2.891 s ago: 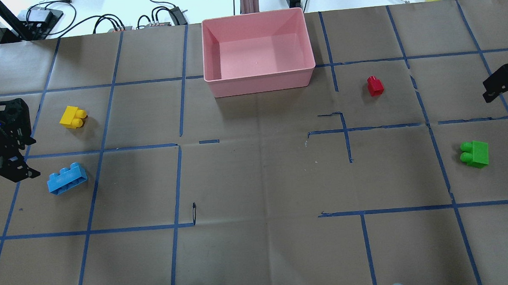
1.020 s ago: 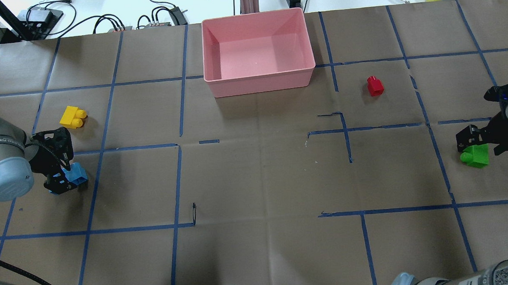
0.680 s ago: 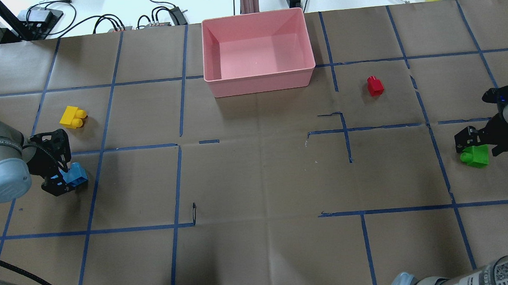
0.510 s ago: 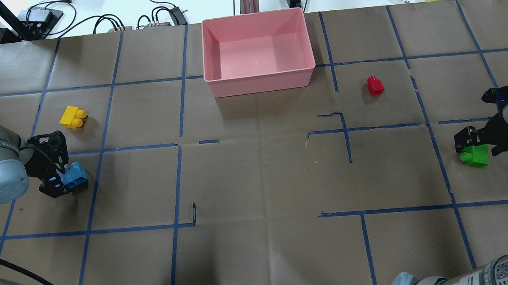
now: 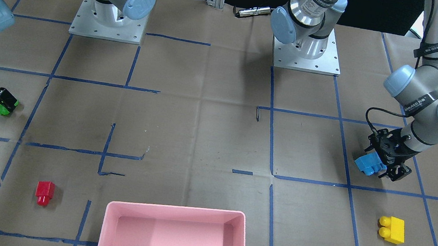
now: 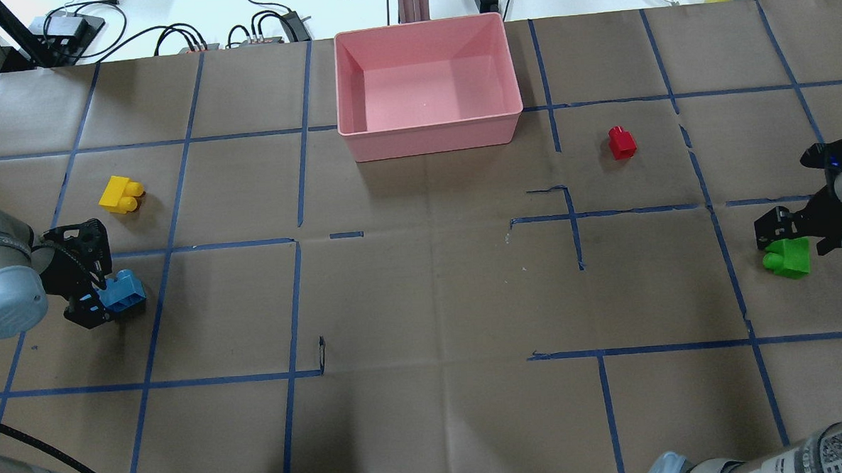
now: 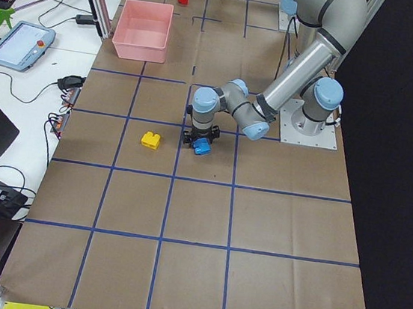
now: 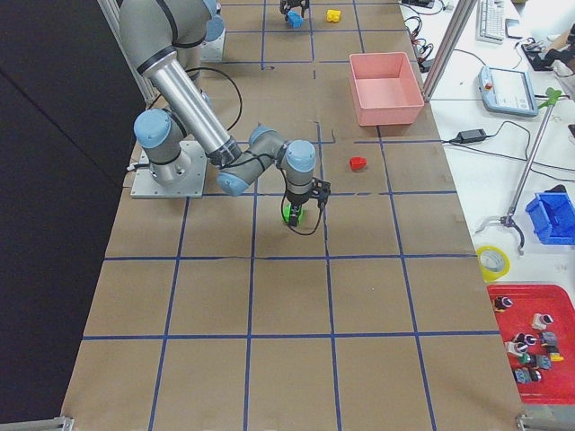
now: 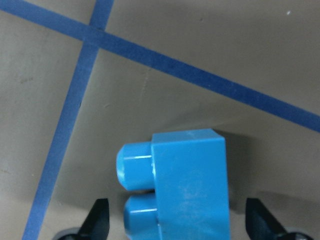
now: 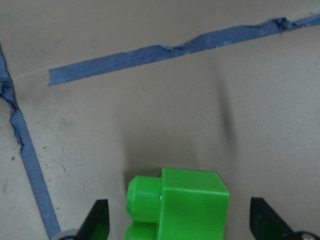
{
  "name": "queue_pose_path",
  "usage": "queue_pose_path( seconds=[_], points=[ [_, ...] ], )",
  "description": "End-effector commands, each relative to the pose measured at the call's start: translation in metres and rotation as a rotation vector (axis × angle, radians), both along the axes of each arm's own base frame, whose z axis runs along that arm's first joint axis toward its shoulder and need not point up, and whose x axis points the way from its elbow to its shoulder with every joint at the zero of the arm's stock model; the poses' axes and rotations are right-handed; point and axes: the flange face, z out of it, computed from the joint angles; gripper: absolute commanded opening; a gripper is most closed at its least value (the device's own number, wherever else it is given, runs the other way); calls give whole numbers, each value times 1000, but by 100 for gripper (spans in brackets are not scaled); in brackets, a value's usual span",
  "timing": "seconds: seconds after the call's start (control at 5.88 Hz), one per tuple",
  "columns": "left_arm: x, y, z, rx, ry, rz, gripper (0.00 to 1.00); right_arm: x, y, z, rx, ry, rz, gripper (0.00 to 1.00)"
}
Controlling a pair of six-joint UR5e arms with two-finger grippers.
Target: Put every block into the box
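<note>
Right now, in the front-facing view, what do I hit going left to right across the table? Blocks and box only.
green block → red block → pink box → blue block → yellow block

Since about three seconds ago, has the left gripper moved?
Yes. In the overhead view the left gripper has shifted right, toward the vertical tape line, and now straddles the blue block with its fingers open.
</note>
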Motion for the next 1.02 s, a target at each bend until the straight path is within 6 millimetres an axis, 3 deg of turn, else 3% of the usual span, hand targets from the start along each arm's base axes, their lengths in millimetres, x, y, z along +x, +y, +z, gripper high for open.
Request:
queue_pose_path(
  seconds=[0.0,0.34,0.85],
  points=[
    [-3,-1,-1,-1,3,1,91,0,0,-1,-2,1,-2,91],
    [-6,-2,-1,-2,5,-2,86,0,0,-4,4,-3,-2,91],
    [-6,-3,1,-6,2,-2,63,0,1,-11,22,-11,-1,91]
  ],
)
